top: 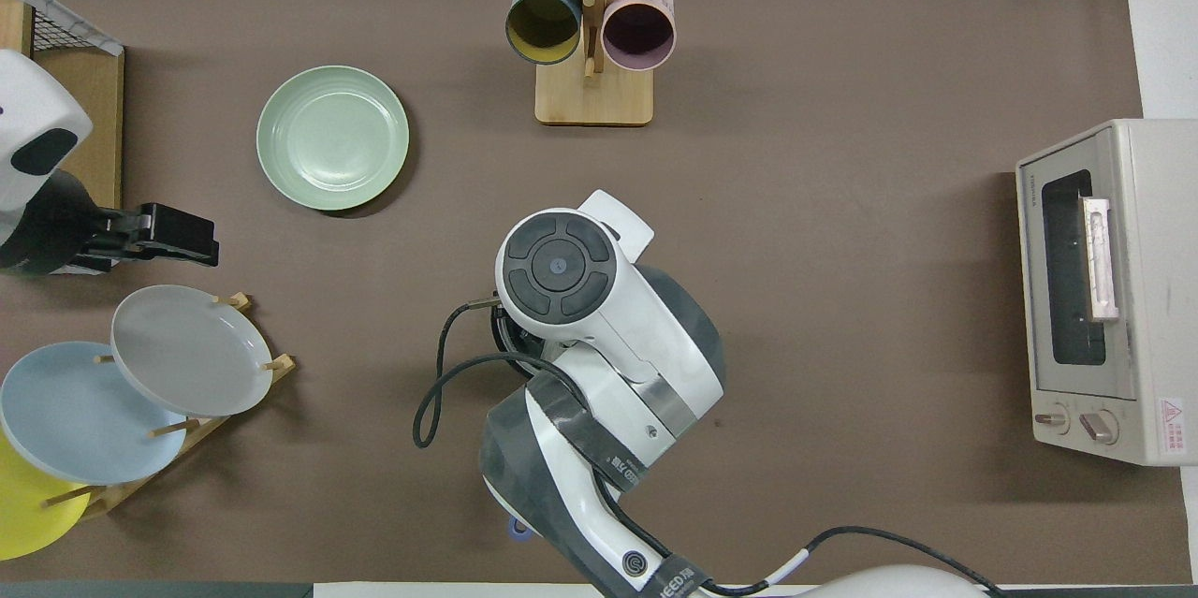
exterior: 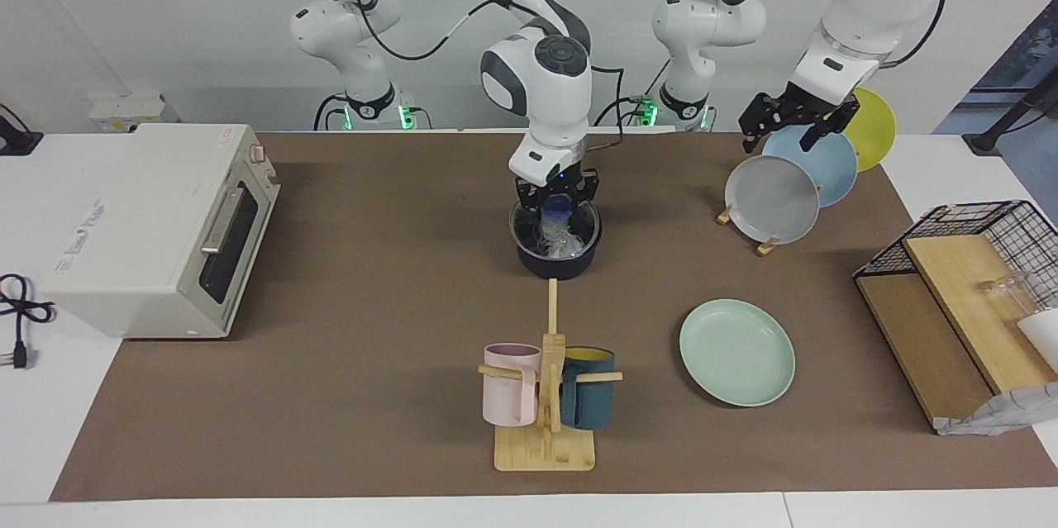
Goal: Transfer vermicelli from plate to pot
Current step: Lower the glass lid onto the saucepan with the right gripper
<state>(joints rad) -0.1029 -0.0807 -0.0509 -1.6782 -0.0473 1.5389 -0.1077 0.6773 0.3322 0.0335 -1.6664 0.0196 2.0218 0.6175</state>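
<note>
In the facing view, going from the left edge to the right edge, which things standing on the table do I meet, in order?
Toaster oven → mug rack with pink mug then dark teal mug → mint-green plate → wire basket.

White wall (exterior: 165, 32), white table (exterior: 50, 429) with brown mat (exterior: 372, 280).

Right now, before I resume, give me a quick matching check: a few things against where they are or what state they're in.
1. mint-green plate
2. vermicelli
3. right gripper
4. grey plate

a. in the pot
b. on the wooden rack
c. empty on the mat
d. shut on the lid's blue knob

Pairs: 1-c, 2-a, 3-d, 4-b
</note>
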